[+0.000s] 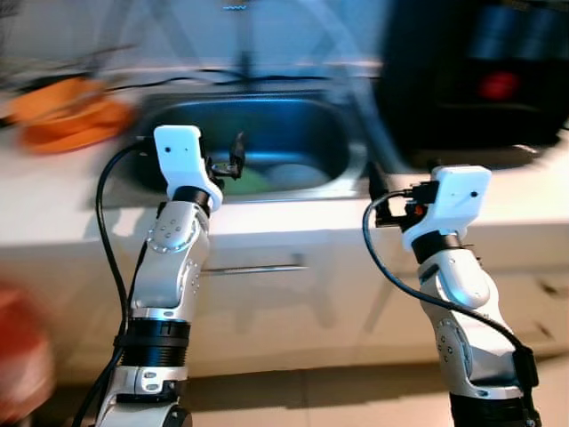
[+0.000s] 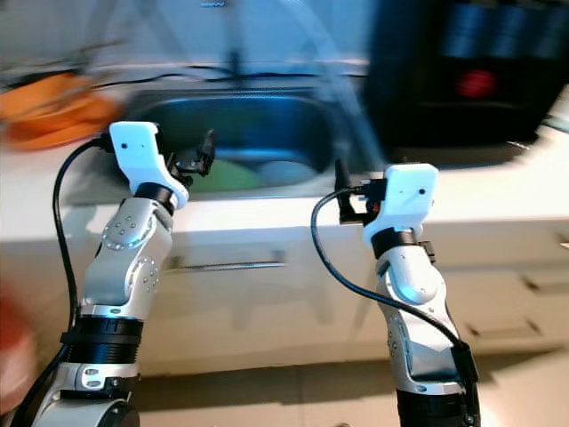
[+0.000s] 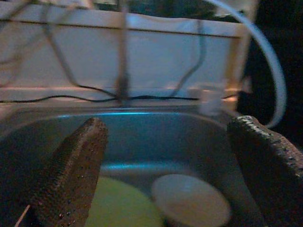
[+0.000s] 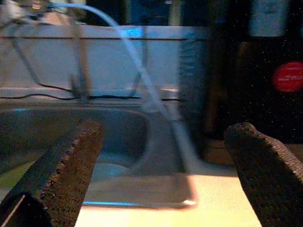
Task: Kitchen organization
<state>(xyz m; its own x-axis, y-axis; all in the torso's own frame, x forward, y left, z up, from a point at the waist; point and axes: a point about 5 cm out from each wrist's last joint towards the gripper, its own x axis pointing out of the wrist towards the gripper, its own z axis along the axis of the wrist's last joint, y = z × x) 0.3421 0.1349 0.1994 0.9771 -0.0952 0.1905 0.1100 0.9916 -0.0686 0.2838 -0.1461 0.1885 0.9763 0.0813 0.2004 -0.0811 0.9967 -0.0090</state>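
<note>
Blurring the sink [image 1: 342, 147], motion smears an orange object [image 1: 67, 111]

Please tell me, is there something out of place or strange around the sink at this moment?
Nothing looks spilled or damaged. A green plate and a white bowl lie in the sink, and orange dishes sit on the counter beside it. The left hand and right hand hover open, holding nothing. The views are blurred.
</note>
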